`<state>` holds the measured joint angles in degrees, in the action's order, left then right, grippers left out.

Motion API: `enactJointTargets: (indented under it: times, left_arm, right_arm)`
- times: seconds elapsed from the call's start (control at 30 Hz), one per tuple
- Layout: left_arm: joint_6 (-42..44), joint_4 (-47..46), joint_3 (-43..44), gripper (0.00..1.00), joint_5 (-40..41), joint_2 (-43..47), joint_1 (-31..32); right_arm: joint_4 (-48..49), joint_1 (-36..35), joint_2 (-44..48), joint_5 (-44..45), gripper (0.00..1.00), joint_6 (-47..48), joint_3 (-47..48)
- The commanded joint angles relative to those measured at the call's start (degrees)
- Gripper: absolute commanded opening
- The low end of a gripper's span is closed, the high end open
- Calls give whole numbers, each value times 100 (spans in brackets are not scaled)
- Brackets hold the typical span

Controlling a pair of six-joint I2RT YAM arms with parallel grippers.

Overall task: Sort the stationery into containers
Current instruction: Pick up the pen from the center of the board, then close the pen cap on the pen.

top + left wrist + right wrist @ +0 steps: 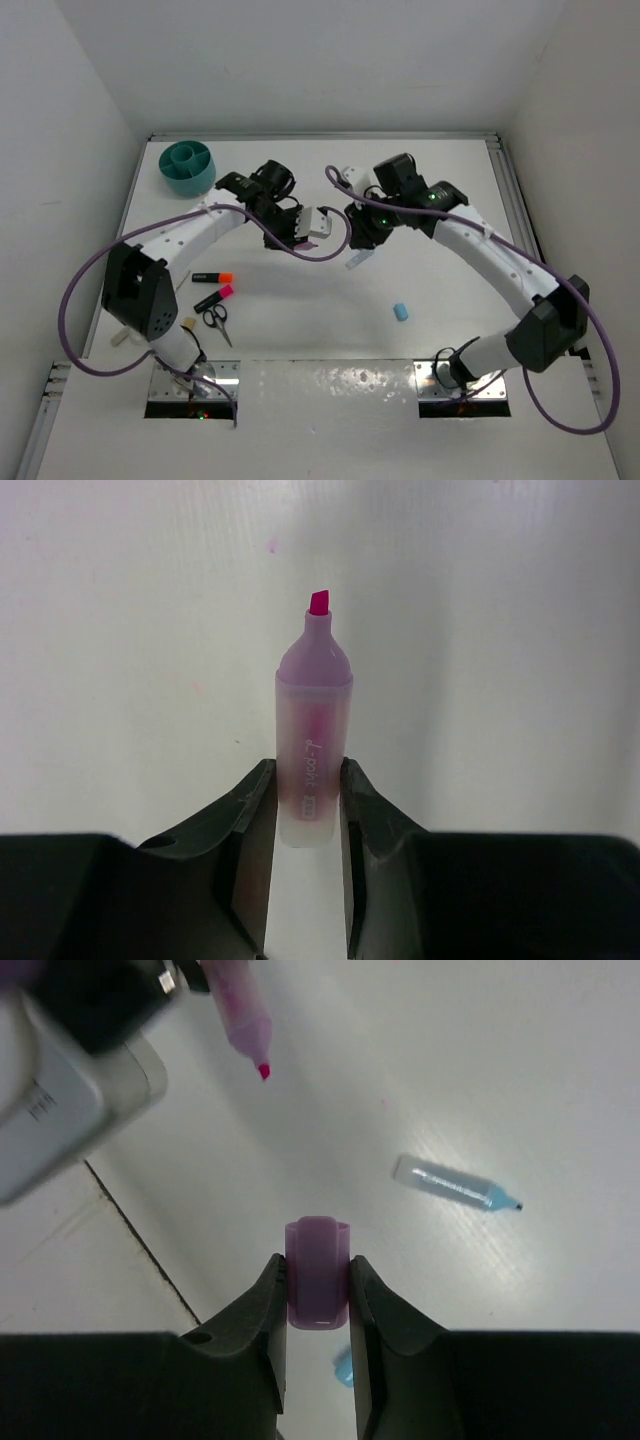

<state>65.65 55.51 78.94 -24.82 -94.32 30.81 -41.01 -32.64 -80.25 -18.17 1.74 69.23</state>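
My left gripper is shut on the lower barrel of a pink marker; the marker has no cap and its pink tip points away from me. My right gripper is shut on a small purple cap. The two grippers face each other above the table's middle, left gripper and right gripper a short gap apart. In the right wrist view the pink marker hangs at the upper left. The teal cup stands at the far left corner.
An uncapped light-blue marker lies on the table below the grippers, with a small light-blue piece near it. An orange-and-black marker, a pink-and-black marker and scissors lie near left. A blue eraser lies near right.
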Motion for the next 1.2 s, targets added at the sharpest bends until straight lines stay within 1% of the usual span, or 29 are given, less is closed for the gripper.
enactJointTargets:
  times: [0.0,0.03,0.07,0.1,0.17,0.27,0.4,0.57,0.63,0.67,0.73,0.77,0.8,0.83,0.87,0.9,0.93,0.97,1.0,1.07,1.1,1.17]
  left_arm:
    - [-658,813,122,0,-410,387,-22]
    - [-745,778,96,0,-418,441,39]
    - [-790,682,61,0,-349,485,74]
    - [-825,646,60,0,-287,563,127]
    - [-887,488,52,0,-50,617,250]
    - [-852,487,95,0,117,626,233]
    - [-528,558,70,0,22,722,198]
    - [-500,233,-62,0,-14,915,259]
    - [-526,-30,-185,0,47,1012,277]
    - [-588,-162,-255,0,73,1056,268]
    - [-728,-583,-571,0,153,1284,268]
    - [-772,-828,-720,0,179,1407,268]
    - [-808,-1440,-1122,0,336,1739,268]
    - [-773,-1829,-1378,0,459,1959,285]
    - [-712,-2807,-1659,0,600,2162,294]
    - [-528,-3383,-2245,0,906,2564,303]
    - [-405,-4441,-2529,0,1152,2751,312]
    - [-230,-4878,-2793,0,1224,2866,329]
    - [199,-5265,-3214,0,1242,3093,356]
    - [527,-6179,-3489,0,1304,3209,478]
    - [667,-6410,-3586,0,1339,3245,531]
    - [1036,-6910,-3789,0,1566,3201,724]
  right_arm:
    - [-1390,-154,-587,-441,0,1056,1169]
    - [-1566,-198,-763,-459,0,1196,1633]
    - [-1794,-251,-1051,-511,0,1241,1803]
    - [-1813,-312,-1176,-607,0,1241,2022]
    - [-1848,-391,-1396,-652,0,1215,2234]
    - [-2015,-471,-1581,-626,0,1224,2367]
    - [-1867,-462,-1442,-722,0,1101,1938]
    - [-1375,-436,-1125,-942,0,785,1454]
    - [-919,-244,-915,-1039,0,320,1234]
    - [-743,-156,-827,-1091,0,-56,955]
    - [-286,204,-545,-1380,0,-523,568]
    - [-180,328,-466,-1530,0,-917,469]
    - [-5,407,-370,-1705,0,-1138,408]
    - [58,521,-334,-2055,0,-1436,268]
    - [102,540,-316,-2172,0,-1518,231]
    - [94,479,-273,-2251,0,-1579,170]
    - [68,435,-237,-2269,0,-1624,135]
    - [50,408,-211,-2270,0,-1650,82]
    - [172,399,-132,-2278,0,-1720,-49]
    - [470,399,-88,-2401,0,-2080,-242]
    - [889,390,-53,-2471,0,-2238,-339]
    - [1243,390,-70,-2647,0,-2704,-533]
